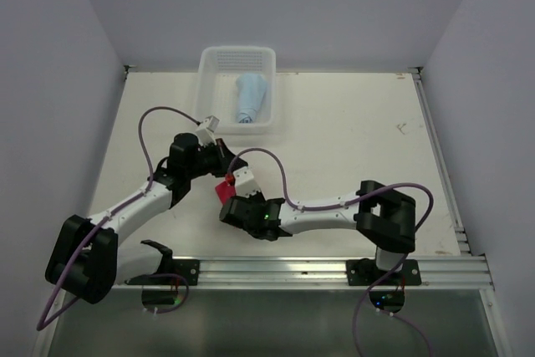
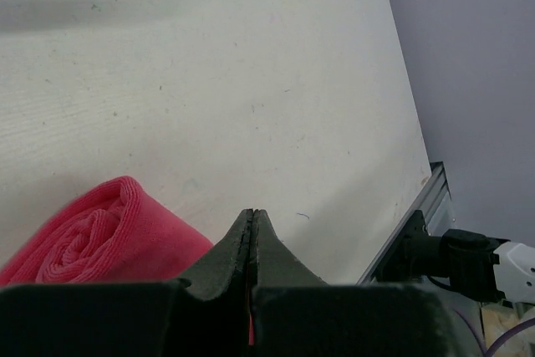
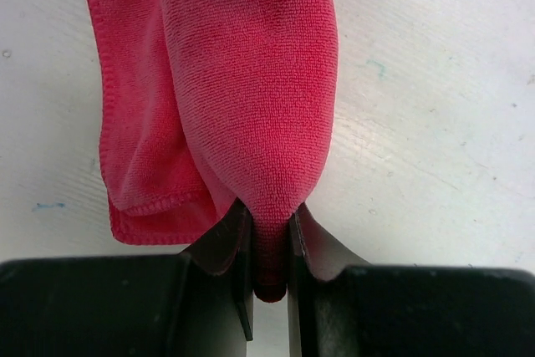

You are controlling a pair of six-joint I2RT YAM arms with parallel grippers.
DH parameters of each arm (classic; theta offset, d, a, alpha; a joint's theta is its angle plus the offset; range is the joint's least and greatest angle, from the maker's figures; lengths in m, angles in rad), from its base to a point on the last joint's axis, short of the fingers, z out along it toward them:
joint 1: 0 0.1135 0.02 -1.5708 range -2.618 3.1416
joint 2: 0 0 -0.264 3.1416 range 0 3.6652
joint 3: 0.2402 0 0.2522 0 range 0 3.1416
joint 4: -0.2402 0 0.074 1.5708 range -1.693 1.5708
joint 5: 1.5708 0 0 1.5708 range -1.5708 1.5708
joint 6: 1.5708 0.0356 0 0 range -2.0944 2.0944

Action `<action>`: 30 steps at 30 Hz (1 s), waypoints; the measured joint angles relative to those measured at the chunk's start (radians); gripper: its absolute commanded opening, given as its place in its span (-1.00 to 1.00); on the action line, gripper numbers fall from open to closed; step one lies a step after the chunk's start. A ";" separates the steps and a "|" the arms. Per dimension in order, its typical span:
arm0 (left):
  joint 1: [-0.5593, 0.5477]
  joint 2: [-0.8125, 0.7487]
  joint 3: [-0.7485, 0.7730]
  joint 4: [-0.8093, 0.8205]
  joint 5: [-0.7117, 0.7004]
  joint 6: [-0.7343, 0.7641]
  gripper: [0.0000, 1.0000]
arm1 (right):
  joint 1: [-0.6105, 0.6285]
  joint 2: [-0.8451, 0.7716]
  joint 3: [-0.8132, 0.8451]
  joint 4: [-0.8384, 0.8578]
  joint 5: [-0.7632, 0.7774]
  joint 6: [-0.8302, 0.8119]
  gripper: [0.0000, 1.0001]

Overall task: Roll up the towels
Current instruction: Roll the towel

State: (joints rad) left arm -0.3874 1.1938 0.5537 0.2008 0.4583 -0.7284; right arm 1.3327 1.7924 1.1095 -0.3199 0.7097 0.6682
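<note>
The right tool (image 3: 269, 236) is nipped narrowly onto the pink-red towel (image 3: 251, 81). Its wrist view shows the rounded end of a thick fold squeezed into the slot between the two black jaws. The bulk of the cloth runs away from them across the bench (image 1: 351, 140), and a flatter, hemmed layer lies to the left of the fold.

The left tool (image 2: 253, 225) is fully closed, its jaws pressed flat together with nothing between their tips. In its own wrist view it sits just to the right of the same towel; the tool body hides the cloth's edge, so I cannot tell whether they touch. That view gives what the right wrist view cannot: the towel seen end-on, its layers wound into a loose spiral.

The overhead view shows neither the grip nor the spiral, only a small patch of red between the two wrists, a little left of the bench's middle and toward its near side. It alone shows how the arms meet there, the left reaching in from the near left and the right from the near right. Only this view shows the light blue towel (image 1: 249, 99), an elongated bundle lying inside the white mesh basket (image 1: 236, 57) at the far edge, well apart from both tools.
</note>
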 measured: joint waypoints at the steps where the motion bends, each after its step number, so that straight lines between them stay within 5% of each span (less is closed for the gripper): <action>1: 0.000 0.000 0.000 0.000 0.005 0.003 -1.00 | 0.011 0.023 0.029 -0.027 0.023 -0.001 -1.00; 18: 0.006 0.134 -0.195 0.176 0.067 -0.024 -1.00 | 0.100 0.283 0.368 -0.360 0.204 -0.045 -0.99; 24: 0.006 0.183 -0.209 0.252 0.071 -0.022 -1.00 | 0.098 0.280 0.365 -0.351 0.184 -0.056 -0.28; 30: 0.006 0.197 -0.209 0.262 0.066 -0.018 -1.00 | 0.078 0.165 0.238 -0.242 0.078 -0.063 0.11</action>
State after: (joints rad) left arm -0.3817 1.3907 0.3447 0.4625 0.5240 -0.7460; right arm 1.4105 1.9572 1.3476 -0.5621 0.7879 0.6052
